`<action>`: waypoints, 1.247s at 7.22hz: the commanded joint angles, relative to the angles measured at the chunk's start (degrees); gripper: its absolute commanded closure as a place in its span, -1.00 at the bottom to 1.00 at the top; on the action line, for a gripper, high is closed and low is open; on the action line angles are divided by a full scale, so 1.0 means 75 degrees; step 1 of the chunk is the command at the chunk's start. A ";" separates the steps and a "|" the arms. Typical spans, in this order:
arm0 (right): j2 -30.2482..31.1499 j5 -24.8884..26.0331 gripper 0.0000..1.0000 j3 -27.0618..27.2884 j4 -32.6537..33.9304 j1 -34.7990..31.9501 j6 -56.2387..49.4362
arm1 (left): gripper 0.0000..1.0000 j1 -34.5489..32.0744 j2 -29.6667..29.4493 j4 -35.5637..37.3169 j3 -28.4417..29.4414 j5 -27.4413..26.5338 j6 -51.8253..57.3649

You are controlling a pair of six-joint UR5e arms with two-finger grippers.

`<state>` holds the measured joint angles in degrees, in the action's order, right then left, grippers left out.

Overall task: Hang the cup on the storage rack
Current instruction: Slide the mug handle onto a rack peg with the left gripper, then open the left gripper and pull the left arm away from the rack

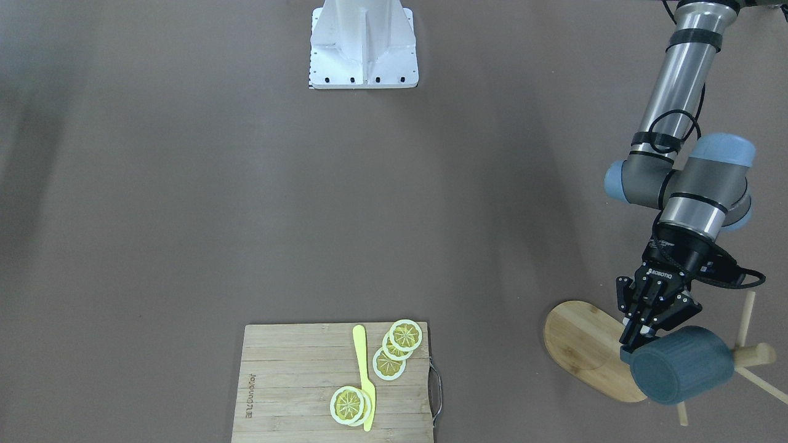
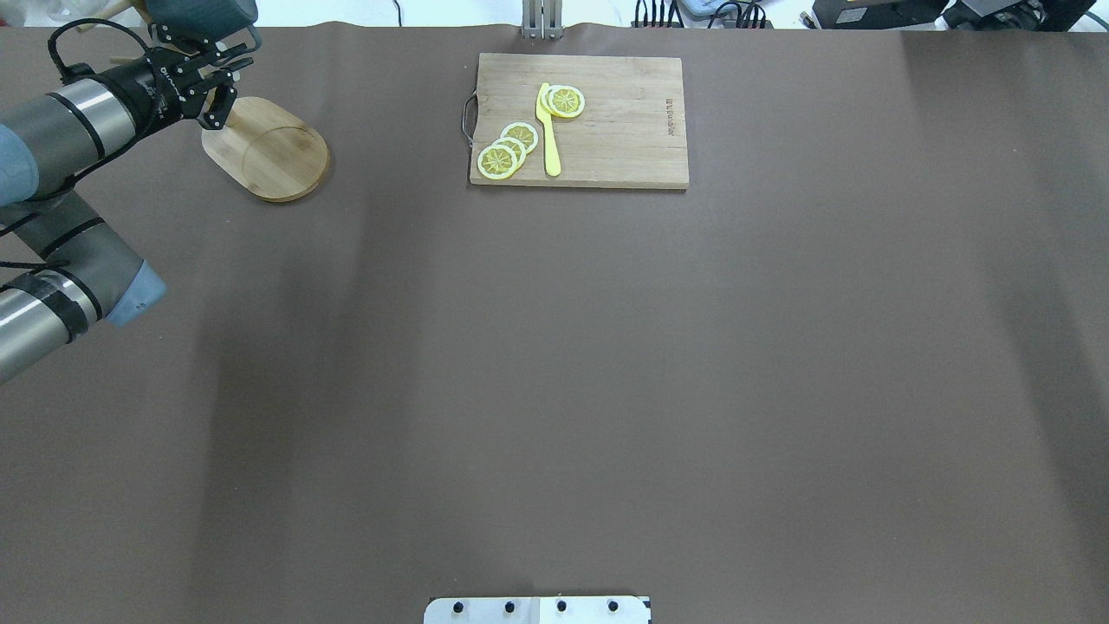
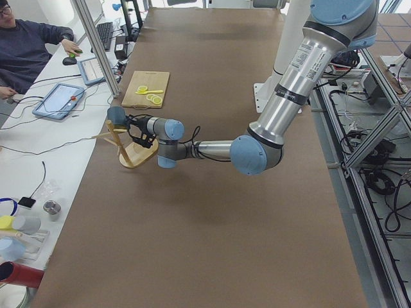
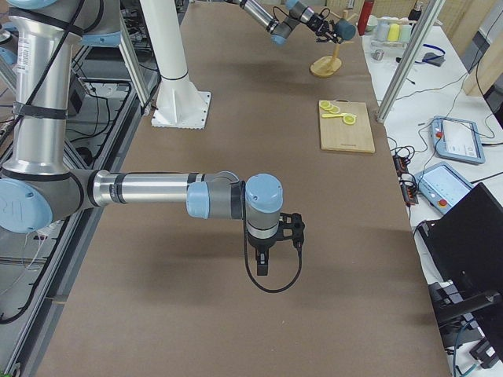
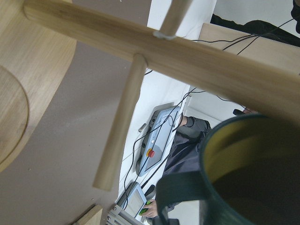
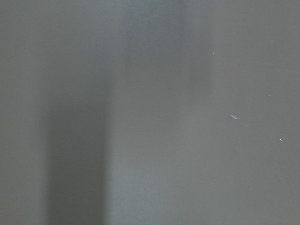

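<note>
The slate-blue cup [image 1: 683, 364] lies on its side in the air, held by my left gripper [image 1: 637, 341], which is shut on its handle. It hangs beside the post [image 1: 754, 355] of the bamboo storage rack, above the rack's oval base [image 1: 582, 341]. In the left wrist view the cup's yellow-olive inside [image 5: 253, 173] is just below the post [image 5: 187, 56], with a thin peg [image 5: 119, 126] to its left. The overhead view shows the cup [image 2: 204, 13] and the gripper [image 2: 217, 82] over the base [image 2: 269, 152]. My right gripper [image 4: 263, 263] hangs low over bare table; I cannot tell its state.
A slatted cutting board [image 1: 308, 381] with lemon slices [image 1: 397, 347] and a yellow knife [image 1: 364, 375] lies at the table's far edge, mid-table. The robot's white base [image 1: 363, 46] stands opposite. An operator sits at a side desk [image 3: 38, 70].
</note>
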<state>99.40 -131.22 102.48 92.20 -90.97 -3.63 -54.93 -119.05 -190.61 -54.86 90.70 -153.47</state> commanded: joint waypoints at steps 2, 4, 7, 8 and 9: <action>-0.0012 0.0000 -1.00 -0.0011 0.0000 0.0000 0.0004 | -0.98 0.0023 0.0088 -0.0027 -0.0079 0.0012 0.0071; -0.0023 0.0000 -1.00 -0.0012 0.0000 0.0000 0.0004 | -0.98 0.0046 0.0380 -0.0399 -0.0244 0.0047 0.0466; -0.0023 0.0000 -1.00 -0.0035 0.0000 0.0000 0.0004 | -0.98 0.0058 0.0637 -0.0914 -0.0291 0.0338 0.0704; -0.0035 0.0000 -1.00 -0.0035 0.0000 0.0000 0.0004 | -0.98 0.0046 0.0906 -0.1092 -0.0535 0.0549 0.0716; -0.0035 0.0000 -1.00 -0.0035 0.0000 0.0000 0.0004 | -0.98 0.0046 0.1199 -0.1105 -0.0885 0.0655 0.0960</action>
<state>99.17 -131.22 102.22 92.20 -90.97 -3.60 -54.55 -112.59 -198.04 -58.87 94.31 -147.71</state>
